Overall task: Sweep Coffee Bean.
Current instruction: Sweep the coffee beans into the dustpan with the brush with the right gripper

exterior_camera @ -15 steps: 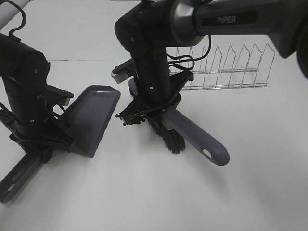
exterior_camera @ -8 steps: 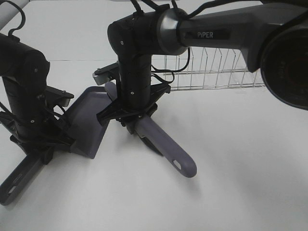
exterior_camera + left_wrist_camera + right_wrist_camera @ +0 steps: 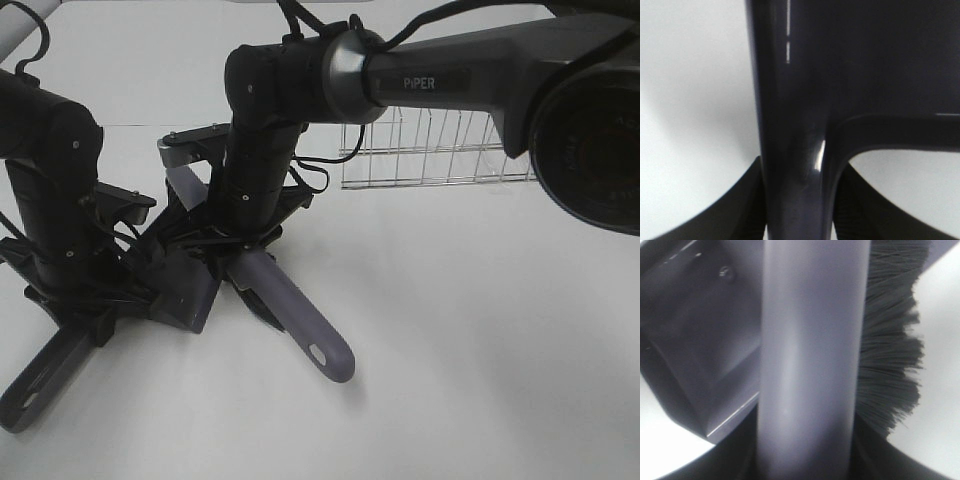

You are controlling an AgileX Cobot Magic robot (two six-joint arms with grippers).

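The dark grey-purple dustpan (image 3: 188, 292) lies on the white table at the left; my left gripper (image 3: 85, 308) is shut on its handle (image 3: 38, 378), which fills the left wrist view (image 3: 795, 150). My right gripper (image 3: 236, 258) reaches across and is shut on the brush handle (image 3: 300, 325), holding the brush over the pan's mouth. The right wrist view shows that handle (image 3: 810, 365), the black bristles (image 3: 890, 365) and the pan's wall (image 3: 700, 350). A few coffee beans show in the pan in that view.
A wire dish rack (image 3: 430, 150) stands at the back right, behind the right arm. The white table (image 3: 480, 350) stretches to the right and front.
My right arm has swept the brush leftward to and over the dustpan. The beans seen by the pan's edge a second ago no longer show there. The left arm has held still.
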